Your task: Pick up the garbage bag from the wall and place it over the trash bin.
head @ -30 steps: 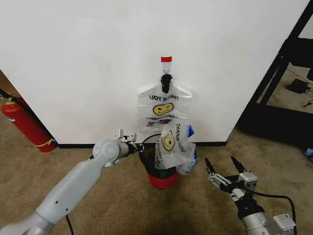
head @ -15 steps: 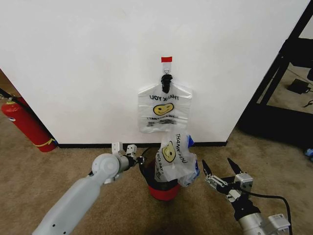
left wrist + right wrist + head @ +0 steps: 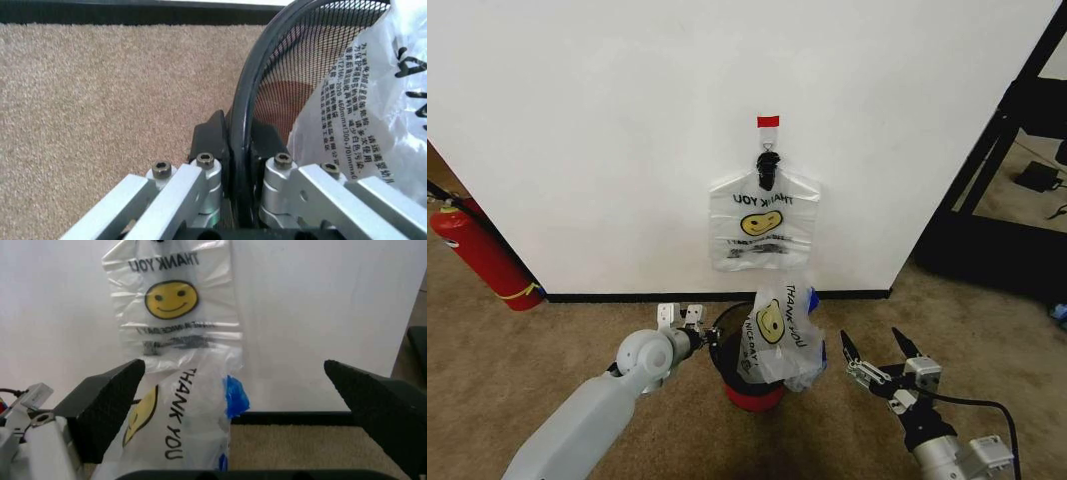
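item: trash bin (image 3: 752,385), bag (image 3: 779,335) draped over its far rim.
my left gripper (image 3: 239,150) is clenching the near rim; my right gripper (image 3: 882,362) is waiting, spread; steadying advised.

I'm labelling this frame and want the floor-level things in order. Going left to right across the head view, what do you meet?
Fire extinguisher → left claw, shut on the rim of the trash bin → garbage bag draped over the bin → right claw, open → black shelf frame.
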